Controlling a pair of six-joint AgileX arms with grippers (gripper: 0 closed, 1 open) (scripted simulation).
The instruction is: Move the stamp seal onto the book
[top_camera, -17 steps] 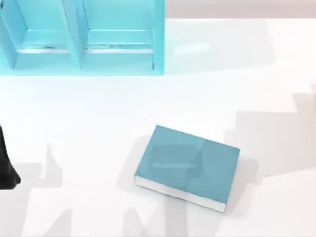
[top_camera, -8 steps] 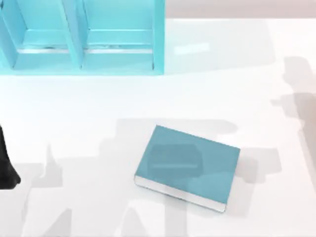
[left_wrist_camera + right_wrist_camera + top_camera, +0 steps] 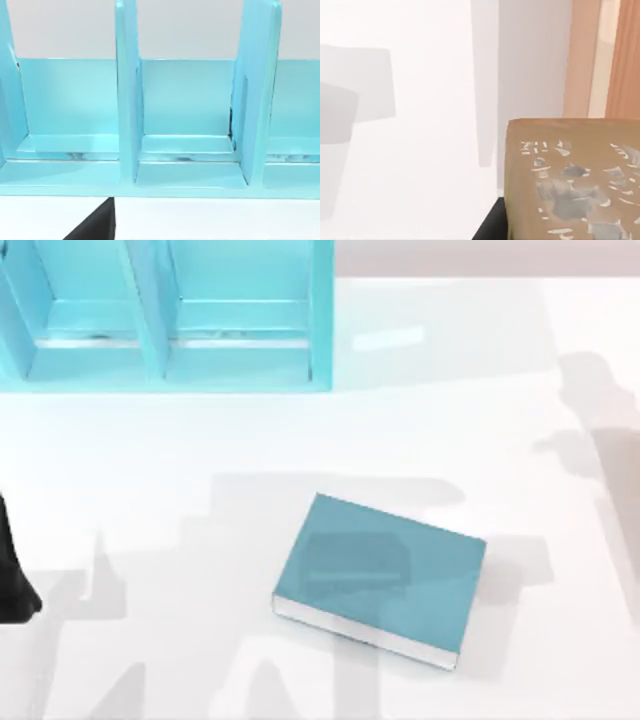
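- The left arm [image 3: 12,575] sits parked at the table's left edge as a dark shape; whether its fingers are released or clenched cannot be told.
- A turquoise shelf unit [image 3: 165,315] with compartments stands at the far left of the white table [image 3: 150,460].
- The book [image 3: 380,578] lies flat near the middle, turned at a slant, white page edges toward the near side.
- In the right wrist view the stamp seal [image 3: 572,180] looms close to the camera, its marked tan face toward the lens, a dark finger [image 3: 490,227] beside it; a grasp cannot be confirmed.
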